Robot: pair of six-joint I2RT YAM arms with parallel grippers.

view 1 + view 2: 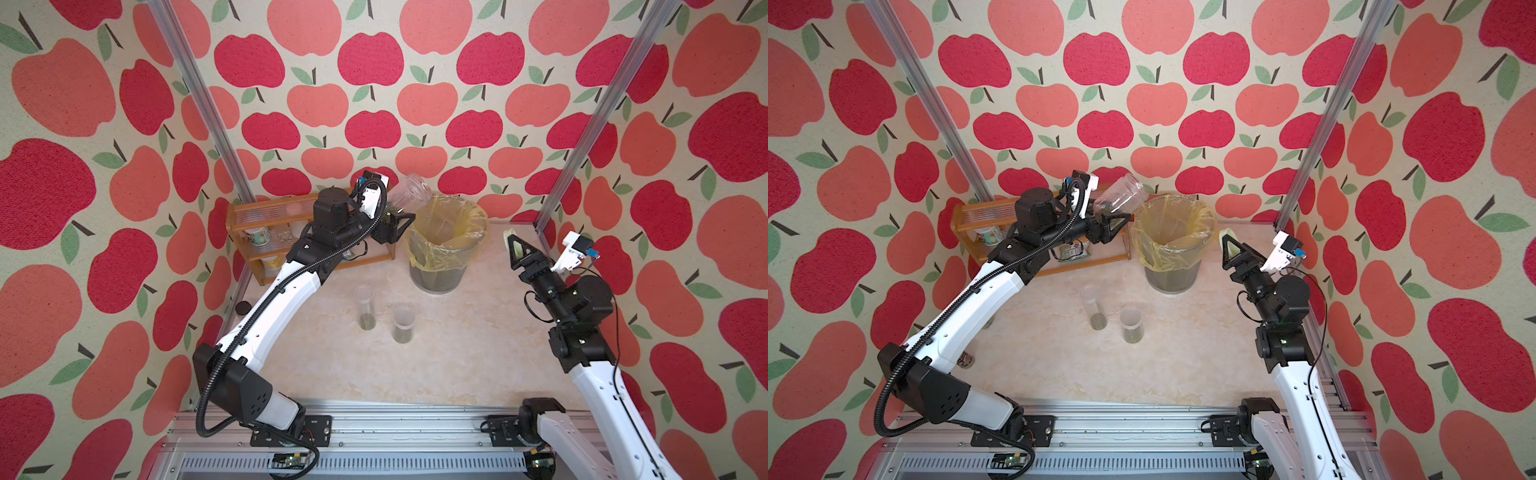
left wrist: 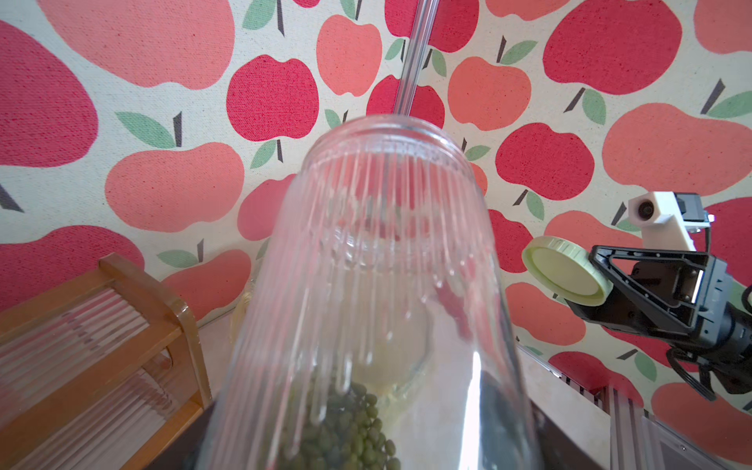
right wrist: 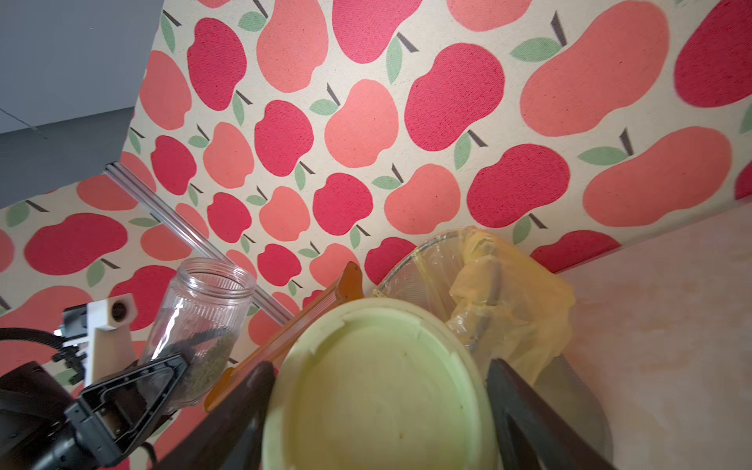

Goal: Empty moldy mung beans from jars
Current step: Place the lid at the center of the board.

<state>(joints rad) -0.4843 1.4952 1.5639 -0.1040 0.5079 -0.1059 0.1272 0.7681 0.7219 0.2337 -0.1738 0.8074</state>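
The pale marbled table [image 1: 457,365] lies well below both grippers. The wooden rack [image 2: 181,325] stands just behind and under the left gripper [image 3: 171,370], on its outer side. The bin [image 1: 436,278], lined with a yellow bag [image 1: 465,241], stands between the two grippers, with its rim just beside the left one and a little lower.

The left gripper is clamped around the lower part of the wide jar [image 1: 409,192], a clear ribbed one with no lid on. The jar is tilted, its open mouth pointing up and away from the gripper, its body next to the bin's near rim. The right gripper [image 1: 515,248] grips the pale green lid [image 2: 563,270] by its edges and holds it in the air on the far side of the bin from the left gripper.

The tall narrow jar [image 1: 365,307] and the shorter jar [image 1: 403,326] stand upright and apart on the table, below the left gripper and nearer the robot's base.

The mung beans [image 2: 350,423] in the wide jar sit heaped at its base end, right by the left gripper's fingers; a thin layer also shows at the bottom of each standing jar
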